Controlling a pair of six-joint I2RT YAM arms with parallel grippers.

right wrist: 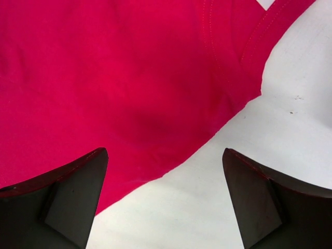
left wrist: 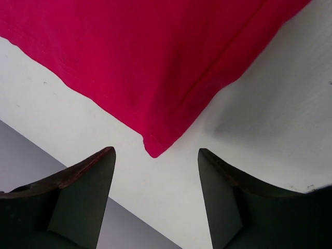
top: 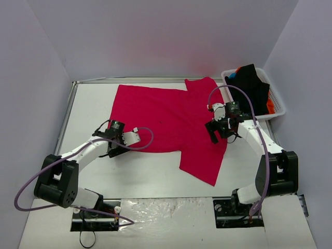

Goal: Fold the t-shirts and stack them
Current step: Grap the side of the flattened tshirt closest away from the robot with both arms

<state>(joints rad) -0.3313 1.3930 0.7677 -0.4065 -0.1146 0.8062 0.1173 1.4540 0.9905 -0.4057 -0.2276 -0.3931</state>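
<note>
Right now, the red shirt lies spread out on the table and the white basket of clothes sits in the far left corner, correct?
Not quite: the top view shows the white basket in the far right corner. The red shirt does lie spread out on the table.

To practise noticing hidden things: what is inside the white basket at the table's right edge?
The basket holds black cloth on top; orange cloth and blue cloth peek out beside it. Anything underneath is covered.
</note>
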